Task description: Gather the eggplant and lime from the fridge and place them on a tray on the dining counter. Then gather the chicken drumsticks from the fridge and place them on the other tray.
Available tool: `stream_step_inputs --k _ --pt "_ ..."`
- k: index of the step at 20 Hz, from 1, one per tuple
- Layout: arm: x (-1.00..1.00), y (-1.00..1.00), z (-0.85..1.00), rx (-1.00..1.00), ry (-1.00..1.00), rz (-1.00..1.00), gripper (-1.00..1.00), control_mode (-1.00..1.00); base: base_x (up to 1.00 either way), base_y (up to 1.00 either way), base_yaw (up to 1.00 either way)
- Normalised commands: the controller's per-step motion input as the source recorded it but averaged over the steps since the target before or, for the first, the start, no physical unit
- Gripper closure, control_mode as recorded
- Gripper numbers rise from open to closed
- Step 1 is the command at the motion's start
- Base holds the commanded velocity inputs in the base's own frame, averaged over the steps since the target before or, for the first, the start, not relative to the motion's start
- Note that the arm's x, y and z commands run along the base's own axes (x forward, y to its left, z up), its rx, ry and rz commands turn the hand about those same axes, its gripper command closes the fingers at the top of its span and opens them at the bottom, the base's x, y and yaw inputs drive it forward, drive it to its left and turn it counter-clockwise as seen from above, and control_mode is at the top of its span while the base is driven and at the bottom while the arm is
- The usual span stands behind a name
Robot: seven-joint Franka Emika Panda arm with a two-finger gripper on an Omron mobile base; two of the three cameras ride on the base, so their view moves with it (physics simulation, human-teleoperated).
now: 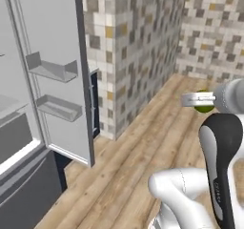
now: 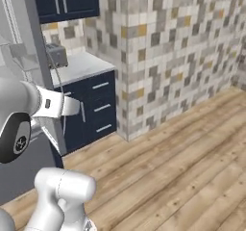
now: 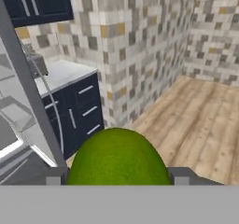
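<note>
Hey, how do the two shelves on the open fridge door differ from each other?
The upper door shelf sits higher on the fridge door and, in the left base view, looks a bit longer; the lower door shelf hangs below it and reaches nearer the door's edge. Both are pale grey, shallow and empty.

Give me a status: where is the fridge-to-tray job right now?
Done: the lime is out of the fridge, whose door stands open. In hand: the gripper holds the lime between its jaws, over the wood floor. Left, as far as visible: lime to tray, eggplant, drumsticks.
</note>
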Motion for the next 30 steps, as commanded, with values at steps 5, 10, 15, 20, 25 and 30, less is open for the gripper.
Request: stream_step_inputs --k 5,10,15,20,25,30 --pt "0.00 0.00 0.00 0.00 0.00 0.00 1.00 1.00 0.32 -0.22 -0.41" --pt "0.00 0.00 0.00 0.00 0.00 0.00 1.00 1.00 0.58 -0.22 -0.47" --pt "0.00 0.00 0.00 0.00 0.00 0.00 1.00 1.00 1.00 -0.22 -0.42" --pt "0.00 0.00 0.00 0.00 0.00 0.00 1.00 1.00 0.98 0.00 -0.37" --pt "0.00 0.00 0.00 0.00 0.00 0.00 1.00 1.00 0.78 -0.03 -0.24" --pt "0.00 0.00 0.00 0.00 0.00 0.00 1.00 1.00 0.88 0.00 -0.22"
